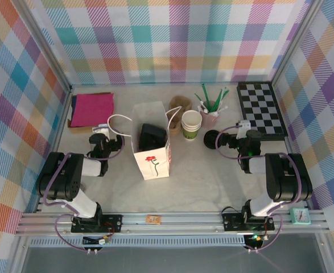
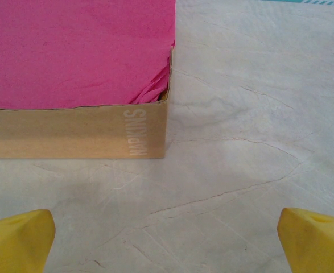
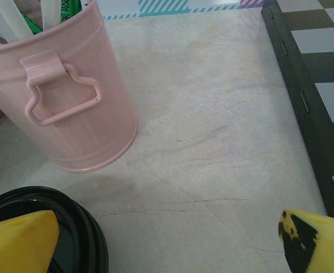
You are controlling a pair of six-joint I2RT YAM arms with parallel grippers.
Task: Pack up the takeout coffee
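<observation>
A white paper bag (image 1: 152, 156) with a red rose print stands open at the table's middle. In its mouth sits a black boxy object. My left gripper (image 1: 100, 135) (image 2: 167, 244) is open left of the bag, over bare table, facing a napkin box (image 2: 70, 133). My right gripper (image 1: 235, 133) (image 3: 169, 242) is open right of the bag with nothing between its fingers. A loose flat black lid (image 1: 212, 138) (image 3: 41, 199) lies at its left finger.
A stack of white-and-green cups (image 1: 191, 124) stands right of the bag, with a brown item (image 1: 180, 104) behind it. A pink bucket (image 1: 209, 114) (image 3: 70, 102) holds straws. A chessboard (image 1: 262, 110) (image 3: 320, 68) lies at the back right. Pink napkins (image 1: 91, 108) (image 2: 75, 51) fill the box at the back left.
</observation>
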